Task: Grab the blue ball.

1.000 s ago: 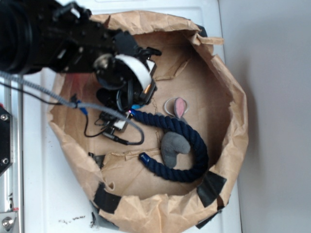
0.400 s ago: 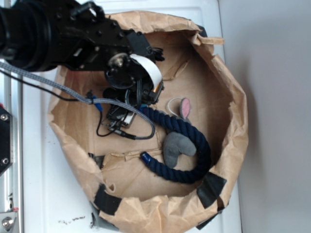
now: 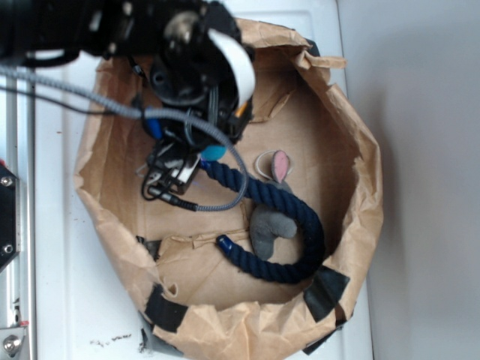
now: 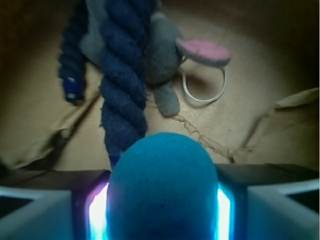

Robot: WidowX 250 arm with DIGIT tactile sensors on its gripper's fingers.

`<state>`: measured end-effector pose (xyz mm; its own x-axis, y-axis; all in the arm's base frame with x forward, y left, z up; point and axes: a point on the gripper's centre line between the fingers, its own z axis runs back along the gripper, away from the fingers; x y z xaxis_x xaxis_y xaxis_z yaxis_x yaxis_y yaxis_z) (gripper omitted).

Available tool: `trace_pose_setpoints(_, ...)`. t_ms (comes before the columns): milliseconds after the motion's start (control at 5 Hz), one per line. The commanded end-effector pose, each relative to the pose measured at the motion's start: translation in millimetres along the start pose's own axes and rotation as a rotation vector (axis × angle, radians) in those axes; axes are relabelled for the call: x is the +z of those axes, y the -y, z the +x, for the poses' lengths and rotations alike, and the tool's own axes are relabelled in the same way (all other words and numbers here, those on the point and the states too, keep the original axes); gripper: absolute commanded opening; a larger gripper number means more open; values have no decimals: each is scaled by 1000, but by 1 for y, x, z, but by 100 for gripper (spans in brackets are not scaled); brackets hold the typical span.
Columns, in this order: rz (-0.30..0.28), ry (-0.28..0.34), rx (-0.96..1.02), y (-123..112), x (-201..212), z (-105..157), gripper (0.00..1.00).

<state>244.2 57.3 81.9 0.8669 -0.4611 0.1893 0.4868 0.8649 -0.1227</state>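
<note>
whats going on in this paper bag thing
A robot arm has reached into the brown paper bag and its pincer is closed on the blue ball, a finger pressing each side. A navy rope and a grey plush toy lie on the bag floor just beyond.

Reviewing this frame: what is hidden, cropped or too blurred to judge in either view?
- Exterior: blue ball shows only as a sliver; the arm covers the rest and the gripper.
- Wrist: ball's lower part is cut by the bottom edge; glare washes out the contact with the fingers.
- Wrist: grey plush toy is partly behind the navy rope.
</note>
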Motion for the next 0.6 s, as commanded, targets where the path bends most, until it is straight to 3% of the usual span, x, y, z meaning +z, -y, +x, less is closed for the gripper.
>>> trace_pose_setpoints(0, 31, 79, -5, -4, 42, 10, 0)
trace_pose_setpoints(200, 17, 102, 17, -4, 43, 11, 0)
trace_pose_setpoints(400, 104, 143, 5, 2, 30, 17, 46)
